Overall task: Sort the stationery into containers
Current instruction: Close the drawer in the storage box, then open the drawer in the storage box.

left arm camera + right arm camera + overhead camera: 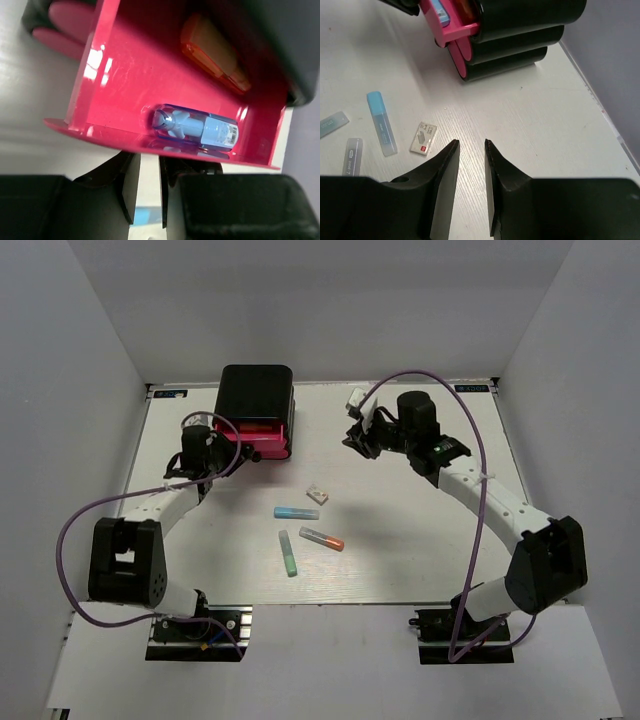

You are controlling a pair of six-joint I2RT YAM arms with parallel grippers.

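1. One black cabinet (255, 392) stands at the far edge of the table (430, 550), left of centre. It holds three pink drawers.
2. One open drawer (125, 80), the top one, is pulled out toward the near edge. The two closed drawers (461, 56) sit under it.
3. Two sticks lie inside the open drawer, well apart: one blue stick (196, 127) along the front wall and one orange stick (214, 52) at the back.
4. Four items lie loose mid-table, apart from each other: one white block (319, 495), one light blue stick (296, 511), one grey stick with orange tip (322, 538) and one green stick (289, 553). The green one is nearest the near edge.
5. That makes five sticks and one block.
6. The left gripper (149, 187) is at the front lip of the open drawer. Its jaws stand a narrow slit apart with nothing held. Contact with the lip is hard to judge, possibly just short of it.
7. The right gripper (471, 160) is off the table near the far edge, right of the cabinet. Its jaws are slightly parted and empty, aimed at bare table just beside the white block.
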